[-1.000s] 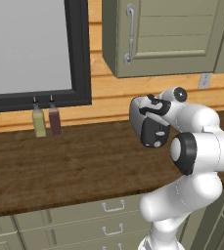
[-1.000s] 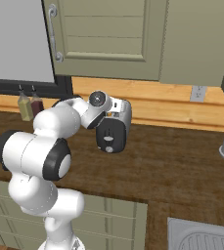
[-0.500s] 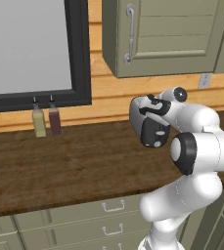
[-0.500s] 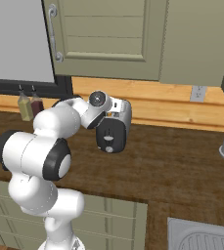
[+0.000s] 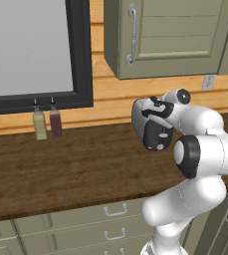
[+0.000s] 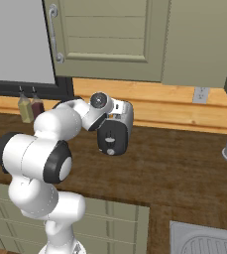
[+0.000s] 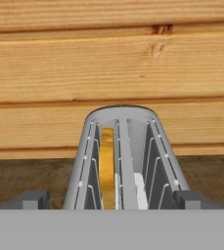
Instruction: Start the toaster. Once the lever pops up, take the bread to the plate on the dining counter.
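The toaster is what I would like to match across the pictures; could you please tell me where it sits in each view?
Left base view: the toaster stands right of centre, against the arm's wrist.
Right base view: it stands at centre, on the wood counter.
Hand view: its slots rise at bottom centre, the bread in the left slot.
Shared landmark: the plank wall behind it.
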Tool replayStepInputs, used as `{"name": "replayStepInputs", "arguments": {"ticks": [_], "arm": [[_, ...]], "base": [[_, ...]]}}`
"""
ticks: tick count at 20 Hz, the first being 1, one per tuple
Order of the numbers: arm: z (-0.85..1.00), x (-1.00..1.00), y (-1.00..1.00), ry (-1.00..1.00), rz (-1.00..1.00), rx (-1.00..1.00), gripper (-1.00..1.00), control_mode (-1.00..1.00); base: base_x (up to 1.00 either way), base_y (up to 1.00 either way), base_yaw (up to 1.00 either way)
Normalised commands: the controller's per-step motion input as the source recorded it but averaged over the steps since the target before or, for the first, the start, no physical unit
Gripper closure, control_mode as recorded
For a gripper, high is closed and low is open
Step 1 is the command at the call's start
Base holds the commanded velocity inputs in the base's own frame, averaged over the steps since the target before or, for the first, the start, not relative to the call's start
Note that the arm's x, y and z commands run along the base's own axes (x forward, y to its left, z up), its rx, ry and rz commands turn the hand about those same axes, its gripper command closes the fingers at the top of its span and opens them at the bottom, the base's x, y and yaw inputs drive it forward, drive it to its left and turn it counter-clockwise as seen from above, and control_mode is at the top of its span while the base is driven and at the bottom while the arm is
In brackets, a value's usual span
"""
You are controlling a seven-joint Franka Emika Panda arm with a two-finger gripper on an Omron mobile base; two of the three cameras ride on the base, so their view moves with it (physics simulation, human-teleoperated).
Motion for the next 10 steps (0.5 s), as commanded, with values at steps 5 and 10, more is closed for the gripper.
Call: {"name": "replayStepInputs", "arguments": {"ticks": [5,10], "arm": [[0.00,0.00,0.00,0.00,0.00,0.00,-1.00,-1.00],[0.00,0.00,0.00,0.00,0.00,0.00,-1.00,-1.00]], "base": [[0.00,0.00,0.00],[0.00,0.00,0.00]]}}
